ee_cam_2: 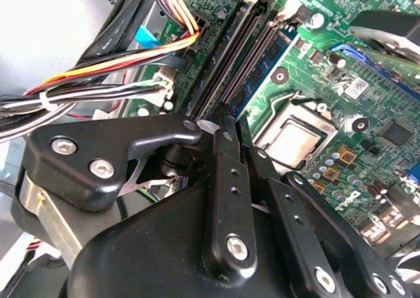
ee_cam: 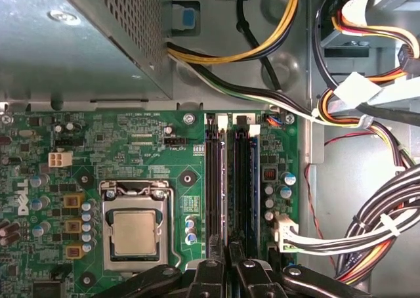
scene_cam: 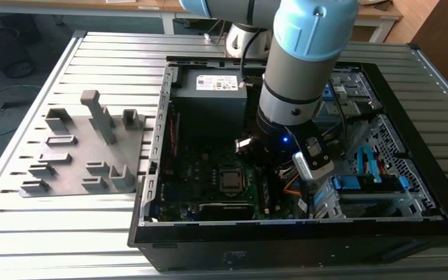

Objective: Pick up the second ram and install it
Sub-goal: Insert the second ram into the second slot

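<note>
On the exterior view's left, the grey fixture plate lay on the slatted table with no stick showing on it. To its right stood the open computer case, and the arm reached down into it above the motherboard. In the first wrist view, the end effector hung right at the near end of the memory slots. Whether it was clamped on anything could not be told. A dark stick with a blue edge, probably the second ram, stood edge-on in the slot beside them. Seating it well likely called for keeping it square to the slot and pressing straight down evenly, clear of the cables on the far side.
</note>
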`<move>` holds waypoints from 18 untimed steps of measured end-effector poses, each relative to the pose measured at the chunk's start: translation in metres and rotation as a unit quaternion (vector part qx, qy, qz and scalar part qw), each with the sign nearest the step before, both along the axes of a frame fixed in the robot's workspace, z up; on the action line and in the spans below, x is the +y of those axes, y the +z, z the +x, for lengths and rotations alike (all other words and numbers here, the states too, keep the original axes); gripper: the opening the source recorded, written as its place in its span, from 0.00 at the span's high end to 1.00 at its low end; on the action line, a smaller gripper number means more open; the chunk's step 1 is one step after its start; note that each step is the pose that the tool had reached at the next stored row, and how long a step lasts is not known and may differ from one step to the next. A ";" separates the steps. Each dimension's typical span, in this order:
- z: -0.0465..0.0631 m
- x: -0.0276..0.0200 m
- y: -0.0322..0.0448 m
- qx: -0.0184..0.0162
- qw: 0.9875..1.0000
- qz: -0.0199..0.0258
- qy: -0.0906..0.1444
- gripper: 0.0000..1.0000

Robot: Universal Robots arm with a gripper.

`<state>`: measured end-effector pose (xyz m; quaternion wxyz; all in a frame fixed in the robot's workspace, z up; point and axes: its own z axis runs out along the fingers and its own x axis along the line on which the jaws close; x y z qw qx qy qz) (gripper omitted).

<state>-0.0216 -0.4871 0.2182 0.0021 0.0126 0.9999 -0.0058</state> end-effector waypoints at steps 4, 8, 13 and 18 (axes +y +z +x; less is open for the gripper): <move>0.000 0.0001 -0.0010 0.000 1.000 -0.001 0.000 0.86; 0.000 0.0004 -0.0021 0.000 1.000 -0.003 0.000 0.86; 0.000 0.0005 -0.0040 0.000 1.000 -0.003 0.000 0.86; 0.000 0.0006 -0.0047 0.000 1.000 -0.003 0.000 0.86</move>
